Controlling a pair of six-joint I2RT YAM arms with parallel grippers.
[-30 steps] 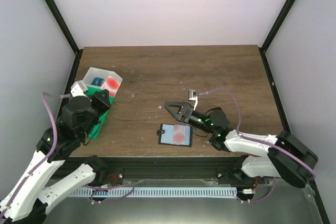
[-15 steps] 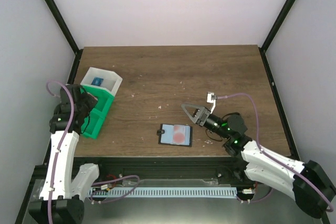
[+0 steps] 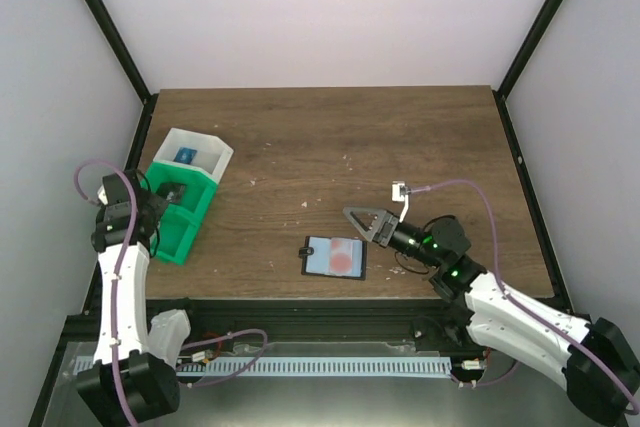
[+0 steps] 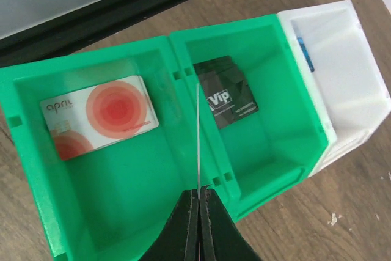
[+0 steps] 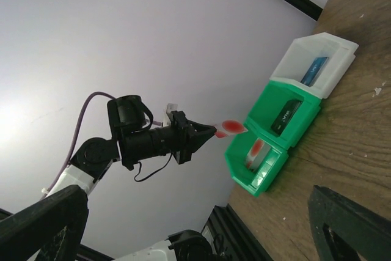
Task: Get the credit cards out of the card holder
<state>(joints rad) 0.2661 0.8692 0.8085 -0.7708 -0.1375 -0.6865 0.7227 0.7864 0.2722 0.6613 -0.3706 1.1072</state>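
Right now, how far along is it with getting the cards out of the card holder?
Partly done, it seems. Done: a red-and-white card and a black card lie in the green bin, a blue card in the white bin. In hand: the left gripper is shut on a fourth card over the green bin. Left: a reddish card shows in the card holder, the open right gripper nearby.

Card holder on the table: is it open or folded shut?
Open: the card holder lies spread flat, grey-blue inside facing up, a reddish card showing in it.
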